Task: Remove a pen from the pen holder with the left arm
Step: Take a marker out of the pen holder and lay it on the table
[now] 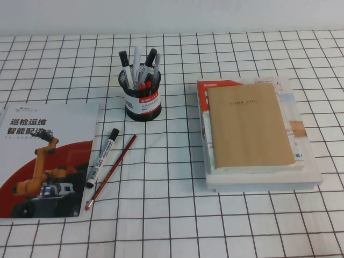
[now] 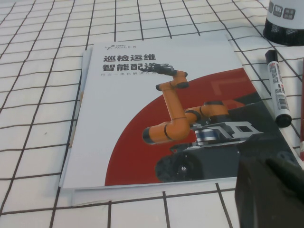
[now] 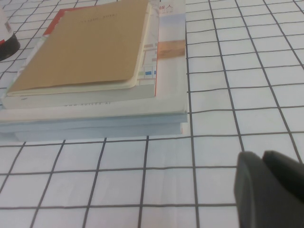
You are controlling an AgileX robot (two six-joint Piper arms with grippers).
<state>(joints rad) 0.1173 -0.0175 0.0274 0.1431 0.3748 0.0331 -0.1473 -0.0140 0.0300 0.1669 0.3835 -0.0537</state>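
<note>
White checked cloth covers the counter (image 1: 177,215), and its black grid runs back to a plain pale wall. Neither arm shows in the high view; each gripper appears only in its own wrist camera.

On the robot's right lies a stack of books (image 1: 263,174), widest at the bottom so it sits steady, with a brown notebook (image 1: 250,126) on top. On the left a robot brochure (image 1: 43,161) lies flat. Between them, farther back, the black mesh pen holder (image 1: 143,102) stands upright. Its pens (image 1: 137,67) lean against the rim with their capped ends raised clear of it, which probably leaves a shaft free to pinch from above.

A black-capped marker (image 1: 102,157) and a red pencil (image 1: 113,169) lie loose just beside the brochure's edge, in front of the holder and apart from it.

The left gripper (image 2: 267,166) hangs over the brochure's near corner, close to the loose marker and well short of the holder; its jaws are closed and hold nothing. They would need to widen before dropping over a pen. The right gripper (image 3: 264,159) sits above bare cloth near the book stack, jaws seemingly pressed together and empty, likely parked out of the way.
</note>
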